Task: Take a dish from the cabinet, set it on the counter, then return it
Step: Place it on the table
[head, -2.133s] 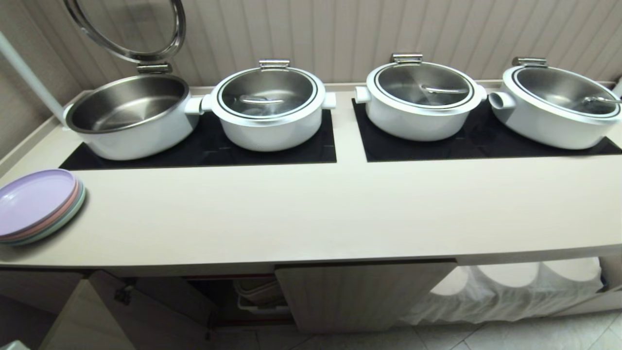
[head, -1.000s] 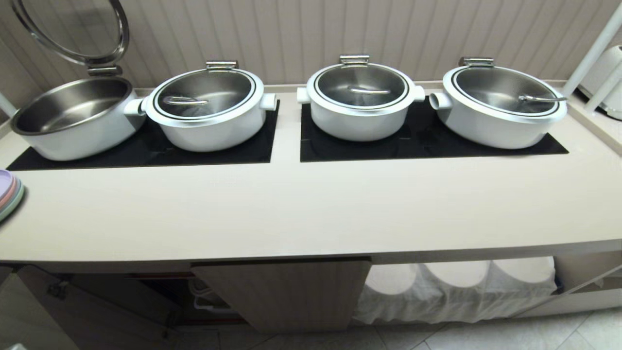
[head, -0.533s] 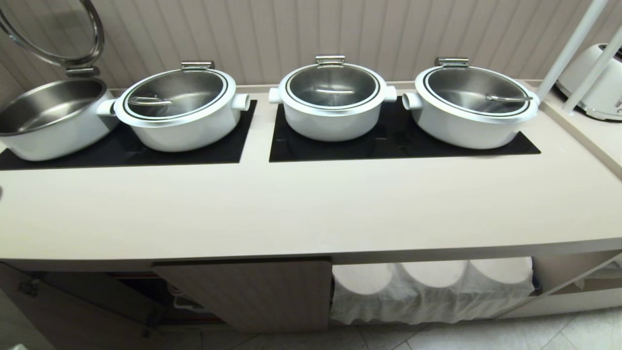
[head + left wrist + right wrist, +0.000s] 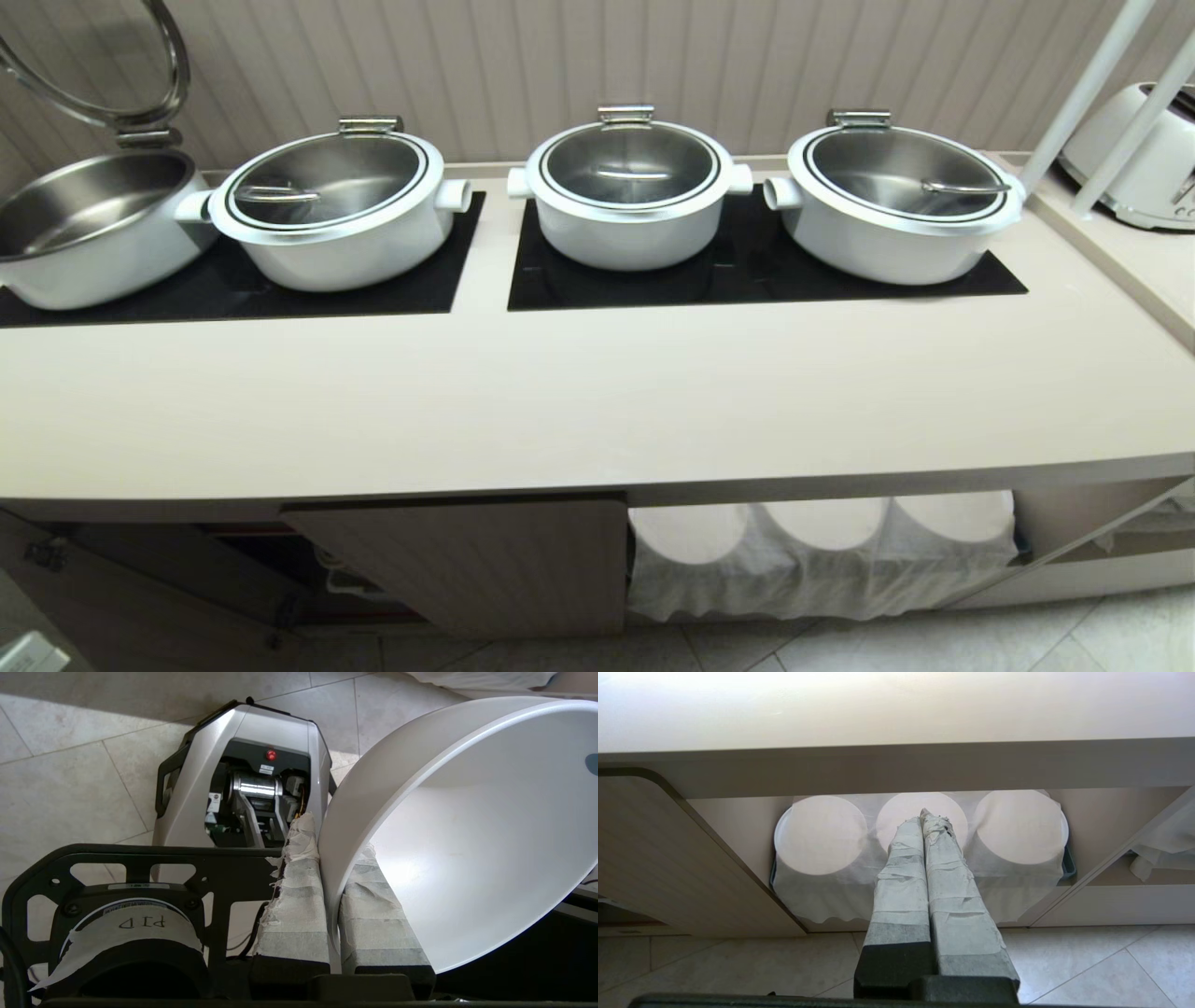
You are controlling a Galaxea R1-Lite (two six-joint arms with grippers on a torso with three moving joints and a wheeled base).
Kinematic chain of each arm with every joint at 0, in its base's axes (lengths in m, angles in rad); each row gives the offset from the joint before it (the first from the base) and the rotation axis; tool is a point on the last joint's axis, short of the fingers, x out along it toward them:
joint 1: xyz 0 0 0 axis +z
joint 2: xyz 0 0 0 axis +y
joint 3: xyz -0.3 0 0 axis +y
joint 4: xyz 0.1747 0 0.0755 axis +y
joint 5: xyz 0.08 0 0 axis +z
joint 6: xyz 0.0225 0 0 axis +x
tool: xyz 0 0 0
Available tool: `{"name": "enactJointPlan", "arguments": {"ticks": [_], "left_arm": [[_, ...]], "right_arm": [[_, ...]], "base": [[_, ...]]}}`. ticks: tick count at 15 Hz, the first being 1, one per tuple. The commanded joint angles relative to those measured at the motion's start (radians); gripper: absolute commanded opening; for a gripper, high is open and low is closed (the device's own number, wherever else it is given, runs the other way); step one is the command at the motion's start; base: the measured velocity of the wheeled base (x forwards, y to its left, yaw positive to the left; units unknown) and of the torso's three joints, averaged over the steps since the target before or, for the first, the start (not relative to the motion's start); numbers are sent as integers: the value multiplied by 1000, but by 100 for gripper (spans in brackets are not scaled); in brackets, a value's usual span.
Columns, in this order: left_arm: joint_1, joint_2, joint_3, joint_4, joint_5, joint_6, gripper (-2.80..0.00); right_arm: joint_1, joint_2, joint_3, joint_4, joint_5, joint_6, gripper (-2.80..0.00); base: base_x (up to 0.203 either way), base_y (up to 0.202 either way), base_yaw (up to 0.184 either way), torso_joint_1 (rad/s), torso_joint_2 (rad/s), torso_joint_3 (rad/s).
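Left gripper [image 4: 334, 882]: jaws were clamped across the dish [image 4: 467, 826] rim wall.
Dish: judged rigid, glazed, slippery, breakable.
Right gripper [image 4: 924, 816]: jaws were pressed together, empty.

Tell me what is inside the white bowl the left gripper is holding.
The white bowl, pinched by its rim in the left gripper, looks empty: bare white inside, with one small dark spot near the picture's edge. One finger covers a strip of the inner wall.
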Motion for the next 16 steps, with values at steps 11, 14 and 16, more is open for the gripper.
{"name": "enactJointPlan", "arguments": {"ticks": [11, 14, 16], "left_arm": [[-105, 342, -299, -2, 12, -3, -280], [-150, 454, -401, -5, 13, -3, -280], [-181, 516, -459, -5, 15, -3, -280]], "right_arm": [[1, 0, 0, 0, 0, 0, -280], [0, 0, 0, 0, 0, 0, -280], [0, 0, 0, 0, 0, 0, -280]], "base": [[0, 0, 0, 0, 0, 0], [0, 0, 0, 0, 0, 0], [0, 0, 0, 0, 0, 0]]}}
